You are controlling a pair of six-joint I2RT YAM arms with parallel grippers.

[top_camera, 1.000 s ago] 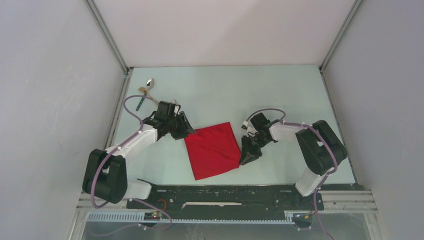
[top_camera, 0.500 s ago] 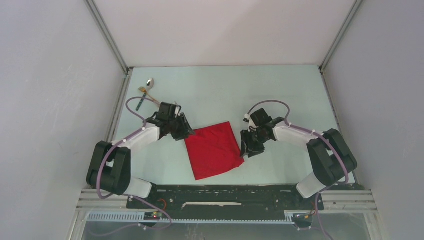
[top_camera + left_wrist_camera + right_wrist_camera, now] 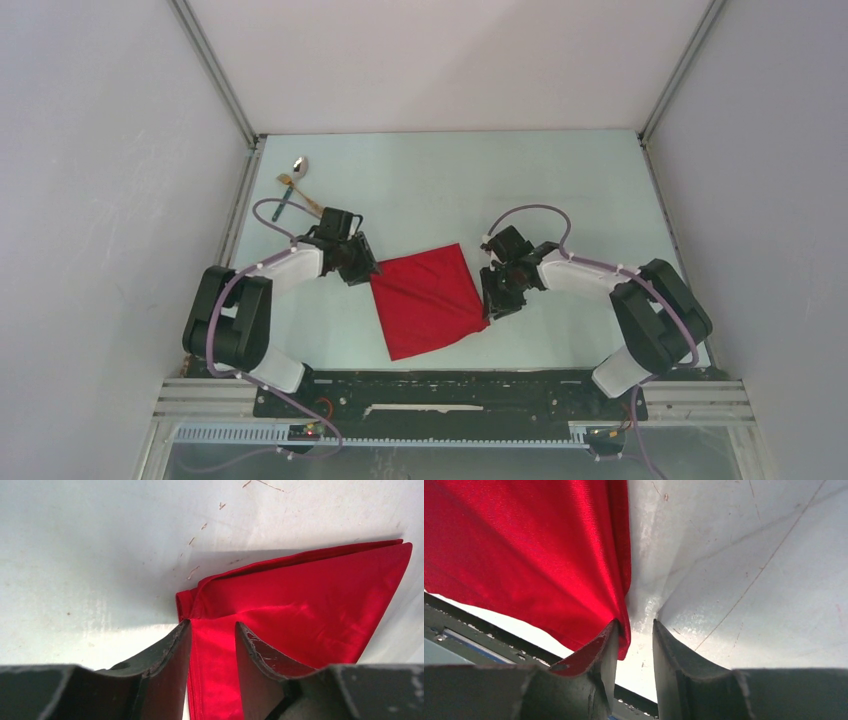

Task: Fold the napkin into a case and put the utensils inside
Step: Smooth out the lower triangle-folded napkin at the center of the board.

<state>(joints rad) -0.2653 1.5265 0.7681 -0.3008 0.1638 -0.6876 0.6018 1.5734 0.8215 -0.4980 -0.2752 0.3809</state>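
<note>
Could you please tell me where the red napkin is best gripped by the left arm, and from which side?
The napkin lies flat on the table, so only an edge can be pinched. Its left corner looks best, approached low from the left: the folded layers curl up slightly there, and the left fingers straddle it.

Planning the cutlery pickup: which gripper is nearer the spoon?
Left. The left gripper is at the napkin's left corner, a short way from the spoon; the right gripper is at the napkin's right corner, farther.
</note>
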